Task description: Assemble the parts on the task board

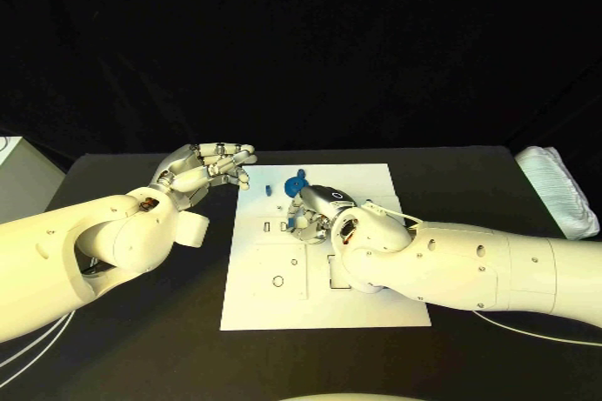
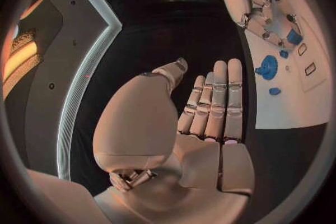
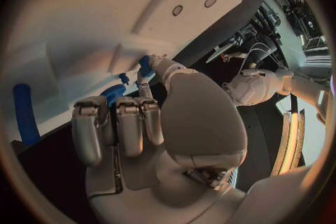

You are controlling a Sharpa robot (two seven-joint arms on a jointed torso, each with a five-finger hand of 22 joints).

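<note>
One task board carries about four blue parts, though some are partly hidden. The right hand pinches one blue piece above the board; the left hand hovers released, fingers loosely extended.

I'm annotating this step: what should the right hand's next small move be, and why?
Probably seat the small blue part into the task board: the right hand is over the board with that part at its fingertips. The left hand is beside the board holding nothing.

Black table with white task board (centred), white bundle at far right edge
</note>
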